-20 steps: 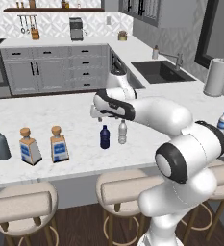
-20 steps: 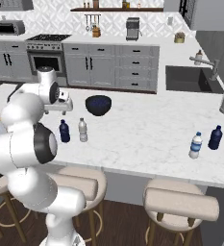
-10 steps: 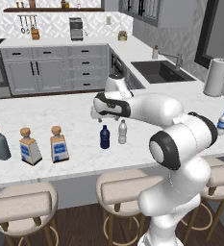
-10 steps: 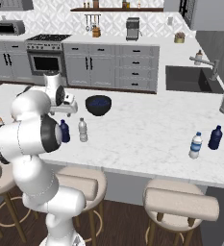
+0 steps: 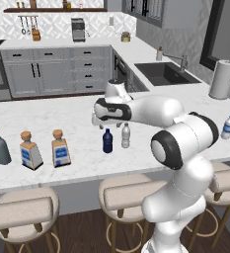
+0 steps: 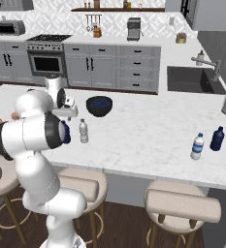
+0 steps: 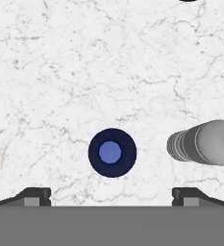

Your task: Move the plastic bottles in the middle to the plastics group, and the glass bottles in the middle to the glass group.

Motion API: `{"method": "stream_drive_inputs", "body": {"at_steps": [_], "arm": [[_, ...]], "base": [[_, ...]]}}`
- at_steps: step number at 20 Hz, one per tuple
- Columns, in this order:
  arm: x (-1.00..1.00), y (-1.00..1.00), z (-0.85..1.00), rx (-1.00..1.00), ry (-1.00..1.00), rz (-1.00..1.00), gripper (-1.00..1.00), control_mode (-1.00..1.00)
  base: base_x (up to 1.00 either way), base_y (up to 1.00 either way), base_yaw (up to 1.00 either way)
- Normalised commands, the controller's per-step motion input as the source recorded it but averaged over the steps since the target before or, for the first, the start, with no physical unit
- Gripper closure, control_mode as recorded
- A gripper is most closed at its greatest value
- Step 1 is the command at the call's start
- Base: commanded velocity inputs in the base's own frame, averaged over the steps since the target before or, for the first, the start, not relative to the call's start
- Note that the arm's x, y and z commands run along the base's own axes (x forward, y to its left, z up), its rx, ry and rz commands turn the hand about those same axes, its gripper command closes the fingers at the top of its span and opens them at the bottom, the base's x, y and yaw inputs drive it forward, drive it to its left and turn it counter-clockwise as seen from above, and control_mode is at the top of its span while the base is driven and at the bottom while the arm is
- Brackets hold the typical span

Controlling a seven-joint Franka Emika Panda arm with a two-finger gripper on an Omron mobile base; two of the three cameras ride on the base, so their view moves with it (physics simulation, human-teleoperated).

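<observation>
Two slim bottles stand close together mid-counter: the navy bottle (image 5: 107, 141) and, at its 3 o'clock, the clear white-capped bottle (image 5: 126, 136). Directly above the navy one hangs the gripper (image 7: 111, 194), jaws spread wide and empty; its fingertips (image 7: 34, 196) flank the bottle from overhead

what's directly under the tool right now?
The open tool hangs above the navy bottle, seen cap-on from above, with the clear bottle beside it on the marble counter. The navy bottle's base is hidden by its own body.
</observation>
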Motion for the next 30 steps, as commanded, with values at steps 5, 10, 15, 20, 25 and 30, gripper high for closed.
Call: {"method": "stream_drive_inputs", "body": {"at_steps": [5,10,15,20,25,30], "arm": [[0.06,0.02,-0.24,-0.01,0.07,0.00,-1.00,-1.00],[0.03,0.00,-0.32,0.00,0.02,0.00,-1.00,-1.00],[0.10,0.00,-0.12,0.00,0.00,0.00,-1.00,-1.00],[0.11,0.00,-0.02,0.00,0.01,0.00,-1.00,-1.00],[0.03,0.00,-0.01,0.00,0.00,0.00,-1.00,-1.00],[0.06,0.07,-0.08,0.00,0.00,0.00,-1.00,-1.00]], "base": [[0.00,0.00,0.00],[0.00,0.00,0.00],[0.00,0.00,0.00],[0.00,0.00,0.00],[0.00,0.00,0.00],[0.00,0.00,0.00]]}}
